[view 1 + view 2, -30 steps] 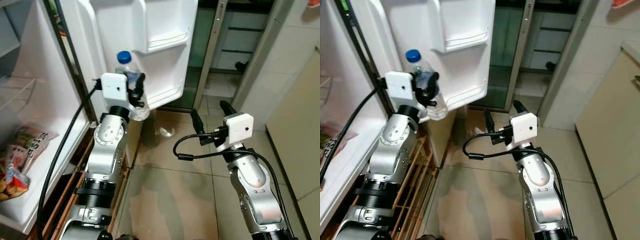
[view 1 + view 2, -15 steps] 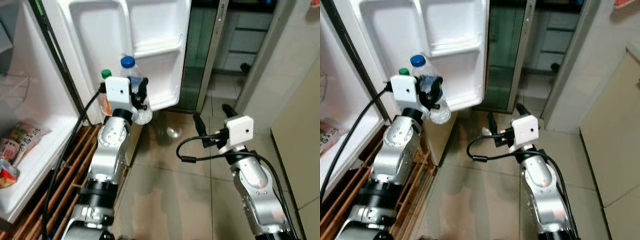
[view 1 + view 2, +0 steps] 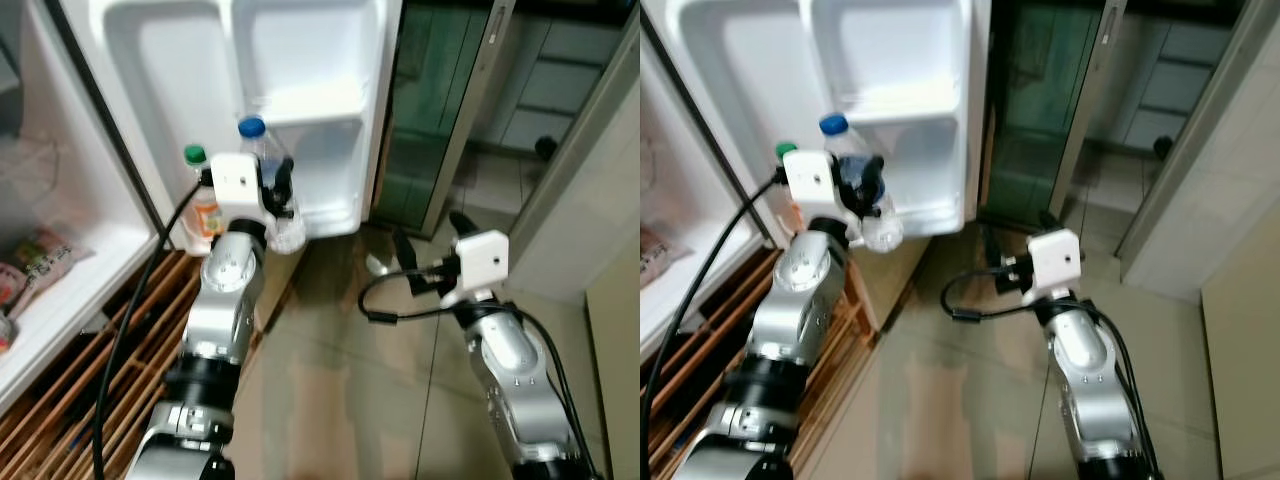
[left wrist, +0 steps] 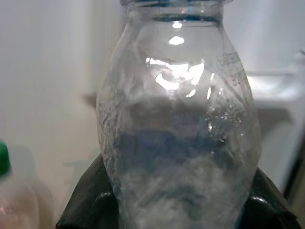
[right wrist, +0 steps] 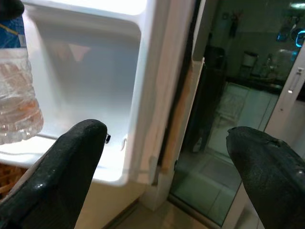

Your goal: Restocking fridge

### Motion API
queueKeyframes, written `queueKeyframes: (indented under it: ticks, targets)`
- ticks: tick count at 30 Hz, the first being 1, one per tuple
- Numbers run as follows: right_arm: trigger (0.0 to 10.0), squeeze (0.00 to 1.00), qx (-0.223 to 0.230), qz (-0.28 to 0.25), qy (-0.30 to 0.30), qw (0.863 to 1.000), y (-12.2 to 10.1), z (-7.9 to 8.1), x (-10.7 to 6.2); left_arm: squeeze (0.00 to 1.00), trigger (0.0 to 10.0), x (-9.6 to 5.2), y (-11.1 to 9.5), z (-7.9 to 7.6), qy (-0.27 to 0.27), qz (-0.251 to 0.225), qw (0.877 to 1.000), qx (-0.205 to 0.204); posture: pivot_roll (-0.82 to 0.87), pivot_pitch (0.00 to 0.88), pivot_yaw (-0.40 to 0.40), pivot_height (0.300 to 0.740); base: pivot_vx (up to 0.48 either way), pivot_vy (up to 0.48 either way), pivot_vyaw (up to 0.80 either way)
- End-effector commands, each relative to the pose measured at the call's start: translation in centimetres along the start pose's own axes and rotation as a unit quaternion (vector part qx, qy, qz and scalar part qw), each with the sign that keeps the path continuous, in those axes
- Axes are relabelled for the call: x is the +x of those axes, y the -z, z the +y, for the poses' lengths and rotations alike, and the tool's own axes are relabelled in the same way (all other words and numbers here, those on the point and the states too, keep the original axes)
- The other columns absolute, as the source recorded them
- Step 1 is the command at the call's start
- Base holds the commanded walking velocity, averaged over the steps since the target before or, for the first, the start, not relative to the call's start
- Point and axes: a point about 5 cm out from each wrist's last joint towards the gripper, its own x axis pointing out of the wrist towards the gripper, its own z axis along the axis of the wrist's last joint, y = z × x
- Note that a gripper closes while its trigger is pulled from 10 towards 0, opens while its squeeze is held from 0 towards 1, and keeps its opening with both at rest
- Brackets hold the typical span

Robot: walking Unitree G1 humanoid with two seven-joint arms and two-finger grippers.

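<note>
We record an open fridge door of glossy white moulded plastic, its lower shelf a shallow lipped tray with rounded corners and bare space along most of its length; the door's outer edge stands beside a dark green glass panel in a metal frame. Our left gripper is clamped on a clear, crinkled plastic water bottle with a blue cap, held upright in front of that shelf near its inner end; in the left wrist view the bottle bulges between the black fingers, ribbed and reflective. Just beside it, nearer the hinge, stands an orange drink bottle with a green cap. Our right gripper hangs low over open tiled floor, its fingers spread wide apart and holding nothing, facing the door's edge. Left of the left arm we note slatted wooden boards at floor level and, above them, the white fridge interior with crinkly snack packets on its shelf
</note>
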Motion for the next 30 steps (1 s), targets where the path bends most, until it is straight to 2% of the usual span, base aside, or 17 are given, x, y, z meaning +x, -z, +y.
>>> queueKeyframes:
  ticks: [1, 5, 16, 18, 21, 22, 25, 29, 30]
  targets:
    - [10.0, 0.20, 0.004, -0.008, -0.010, 1.000, -0.4, 0.5, 0.3, 0.00, 10.0, 0.3, -0.7, 1.0, -0.020, -0.013, 1.000, 0.006, -0.21, 0.000, 0.032, 0.740, 0.480, 0.000, 0.00]
    - [10.0, 0.21, 0.005, -0.008, -0.012, 1.000, -0.4, 0.5, 0.2, 0.00, 10.0, 0.4, -0.9, 1.2, -0.035, -0.019, 0.999, 0.018, -0.21, 0.000, 0.033, 0.740, 0.425, 0.000, 0.00]
    - [10.0, 0.21, 0.008, -0.006, -0.016, 1.000, -0.3, 0.9, 0.2, 0.00, 10.0, 0.7, -0.4, 1.7, -0.054, -0.016, 0.997, 0.054, -0.21, 0.000, 0.035, 0.740, 0.000, 0.000, 0.00]
    - [10.0, 0.21, 0.008, -0.005, -0.018, 1.000, -0.3, 1.0, 0.1, 0.00, 10.0, 1.0, -0.4, 1.5, -0.053, -0.030, 0.994, 0.090, -0.21, 0.000, 0.036, 0.740, 0.000, 0.000, 0.00]
    - [10.0, 0.21, 0.008, -0.005, -0.018, 1.000, -0.3, 1.0, 0.1, 0.00, 10.0, 1.2, -0.4, 1.4, -0.056, -0.041, 0.991, 0.112, -0.22, 0.000, 0.039, 0.740, 0.000, 0.000, 0.00]
    - [10.0, 0.21, 0.008, -0.004, -0.017, 1.000, -0.2, 1.0, 0.0, 0.00, 10.0, 1.4, -0.4, 1.6, -0.061, -0.047, 0.988, 0.131, -0.22, 0.000, 0.043, 0.740, 0.000, 0.000, 0.00]
    - [10.0, 0.21, 0.008, -0.004, -0.017, 1.000, -0.2, 1.0, -0.1, 0.00, 10.0, 1.6, -0.2, 1.9, -0.070, -0.045, 0.987, 0.138, -0.22, 0.000, 0.046, 0.740, 0.000, 0.000, 0.00]
    - [10.0, 0.21, 0.010, -0.002, -0.016, 1.000, -0.1, 1.1, -0.4, 0.00, 10.0, 2.0, 0.5, 2.5, -0.088, -0.037, 0.988, 0.121, -0.22, 0.000, 0.048, 0.740, 0.000, 0.000, 0.00]
    - [10.0, 0.21, 0.010, -0.001, -0.017, 1.000, -0.1, 1.2, -0.4, 0.00, 10.0, 2.2, 0.7, 2.6, -0.094, -0.031, 0.989, 0.106, -0.23, 0.000, 0.047, 0.740, 0.000, 0.000, 0.00]
